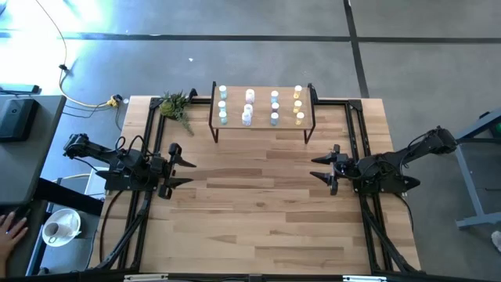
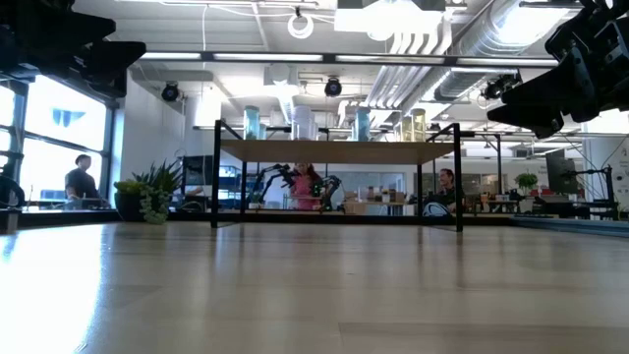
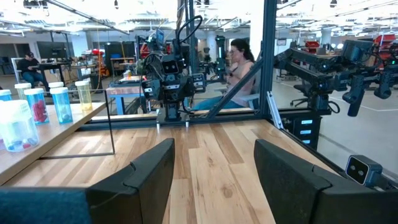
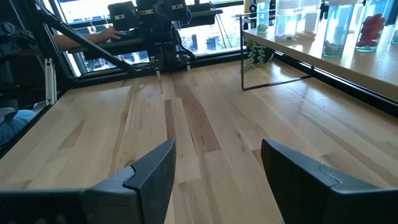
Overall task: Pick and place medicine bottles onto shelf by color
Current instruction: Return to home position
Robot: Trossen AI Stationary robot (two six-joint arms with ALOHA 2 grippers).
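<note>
The shelf (image 1: 262, 124), a light-wood board on thin black legs, stands at the far middle of the table. The medicine bottles (image 1: 249, 106) stand upright on it in four rows by colour: teal (image 1: 222, 104), white (image 1: 248, 117), light blue (image 1: 275, 107) and yellow (image 1: 298, 106). The low view shows them on the board (image 2: 334, 150). My left gripper (image 1: 192, 172) hovers open at the table's left side, pointing level toward the right. My right gripper (image 1: 313, 168) hovers open at the right side, facing it. Neither has anything between its fingers (image 3: 149, 177) (image 4: 152, 177).
A small green plant (image 1: 176, 106) stands left of the shelf at the far edge. Black frame rails (image 1: 153, 149) (image 1: 356, 133) run along both table sides. A person's hand (image 1: 11, 229) and a cup on a plate (image 1: 59, 227) are off the table at the left. Bare wood lies between the grippers.
</note>
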